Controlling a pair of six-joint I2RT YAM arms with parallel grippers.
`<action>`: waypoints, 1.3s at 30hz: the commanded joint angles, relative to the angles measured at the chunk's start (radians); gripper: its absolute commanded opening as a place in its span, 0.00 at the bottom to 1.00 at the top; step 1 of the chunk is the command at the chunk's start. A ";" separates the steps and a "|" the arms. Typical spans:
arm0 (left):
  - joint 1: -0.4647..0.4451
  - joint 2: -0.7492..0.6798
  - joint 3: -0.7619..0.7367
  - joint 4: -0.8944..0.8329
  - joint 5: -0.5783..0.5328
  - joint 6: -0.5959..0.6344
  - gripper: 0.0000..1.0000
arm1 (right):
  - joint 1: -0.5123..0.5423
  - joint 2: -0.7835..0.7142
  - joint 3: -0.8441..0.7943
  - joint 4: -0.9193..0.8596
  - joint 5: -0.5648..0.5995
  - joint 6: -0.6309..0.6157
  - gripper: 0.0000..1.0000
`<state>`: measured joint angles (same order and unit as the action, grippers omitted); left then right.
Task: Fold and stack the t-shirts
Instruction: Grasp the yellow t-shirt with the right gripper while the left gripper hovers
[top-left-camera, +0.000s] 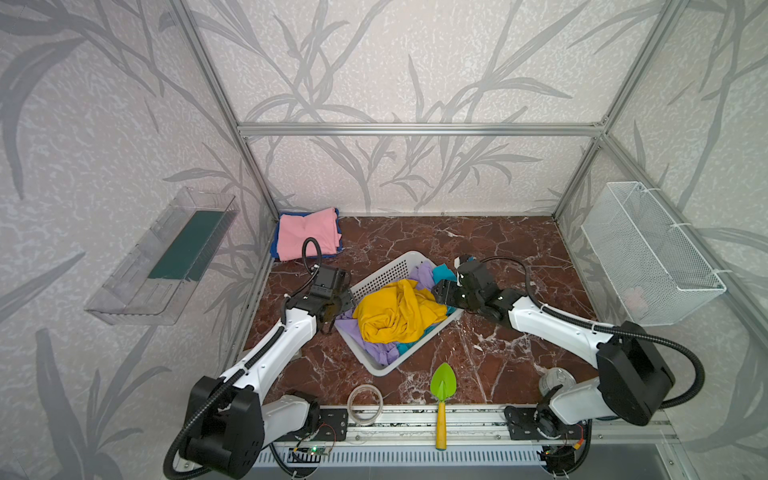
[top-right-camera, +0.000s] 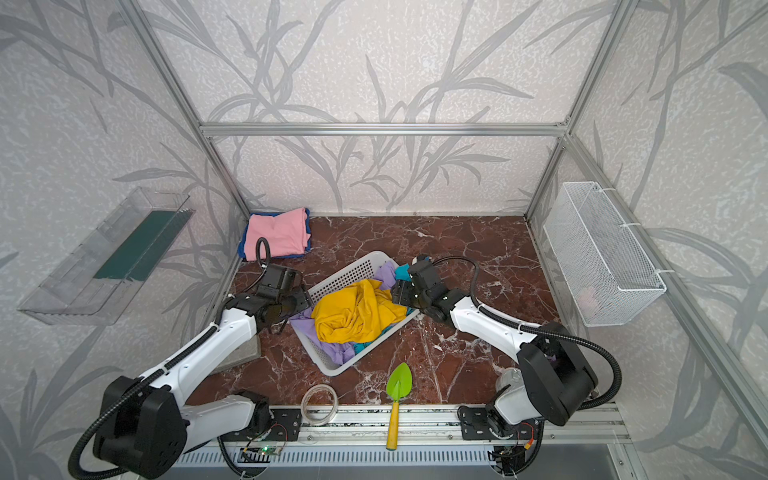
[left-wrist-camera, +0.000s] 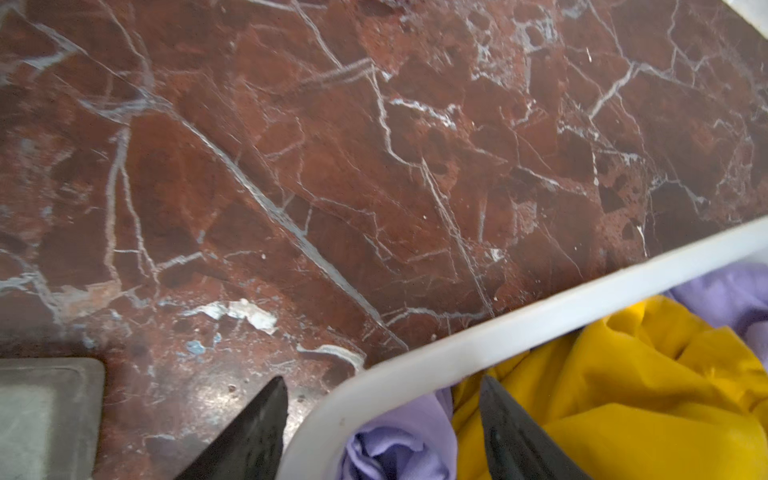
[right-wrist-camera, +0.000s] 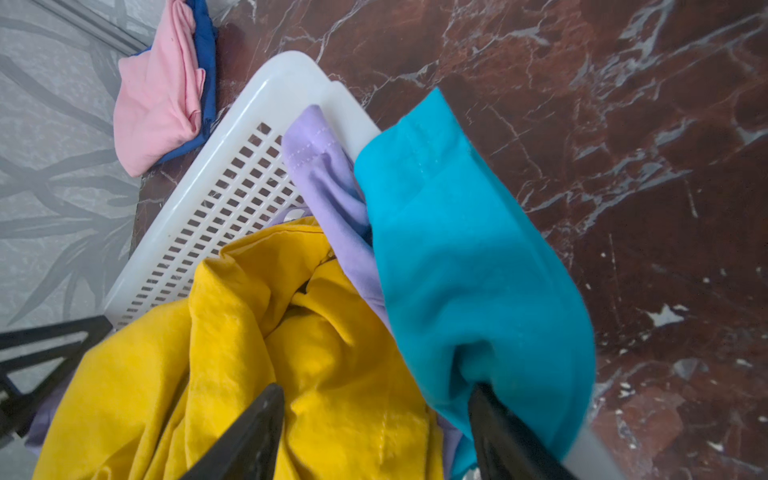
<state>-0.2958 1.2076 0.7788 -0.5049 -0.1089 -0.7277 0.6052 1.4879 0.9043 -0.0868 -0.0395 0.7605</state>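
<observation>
You're at the pick: the yellow t-shirt (top-left-camera: 395, 316) lies mid-frame in the laundry basket (top-left-camera: 382, 274). Left gripper (left-wrist-camera: 382, 380) straddles the rim, right gripper (right-wrist-camera: 374, 386) gapes over cloth, both empty. Next, pinch yellow fabric alone.

White basket (top-right-camera: 328, 368) sits skewed mid-desk (top-right-camera: 457, 257). Yellow tee (top-right-camera: 357, 318) is heaped on top; lavender tee (top-right-camera: 332, 351) and teal tee (top-right-camera: 401, 273) poke out from under it at the basket's 12 and 6 o'clock ends. Left pincer (top-right-camera: 293, 311) at basket's 9 o'clock rim, right pincer (top-right-camera: 397, 296) at its 2 o'clock rim, over the clothes. Pink tee (top-right-camera: 278, 235) folded on blue tee (top-right-camera: 242, 250), desk's 10 o'clock corner. Green trowel (top-right-camera: 398, 390) at 6 o'clock edge, tape roll (top-right-camera: 319, 404) at 7, can (top-right-camera: 510, 377) at 4, partly behind the right arm.
</observation>
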 joint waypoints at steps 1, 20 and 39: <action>-0.067 0.047 0.032 0.013 0.013 -0.058 0.72 | -0.072 0.057 0.071 -0.040 -0.022 -0.057 0.72; -0.469 0.361 0.491 0.023 0.036 -0.094 0.75 | -0.177 0.224 0.597 -0.401 0.067 -0.409 0.83; -0.427 0.454 0.497 0.031 -0.015 -0.020 0.63 | -0.058 0.052 0.246 -0.497 0.121 -0.418 0.86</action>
<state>-0.7238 1.6005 1.2461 -0.4515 -0.1665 -0.7334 0.5423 1.5063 1.1378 -0.5892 0.1390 0.3340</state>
